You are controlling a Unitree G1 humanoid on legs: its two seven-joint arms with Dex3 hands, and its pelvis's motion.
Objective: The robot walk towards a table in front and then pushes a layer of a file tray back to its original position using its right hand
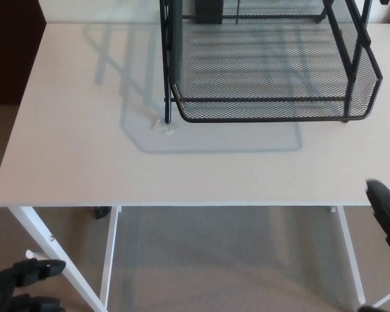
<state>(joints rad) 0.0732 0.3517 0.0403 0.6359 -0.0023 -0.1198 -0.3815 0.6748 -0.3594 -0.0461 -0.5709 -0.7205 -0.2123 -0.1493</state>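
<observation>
A black wire-mesh file tray (273, 65) stands on the white table (84, 143) at the back right, its lower layer's front rim (266, 118) towards me. Only a black tip of my right hand (387, 213) shows at the right edge, across the table's front edge and well clear of the tray. My left hand (23, 286) hangs low at the bottom left corner, beside the table leg, its fingers (39, 266) apart and empty.
The table's white legs and crossbar (110, 247) stand over beige carpet. A dark brown piece of furniture (10, 45) is at the upper left. A small dark object (208, 10) sits behind the tray.
</observation>
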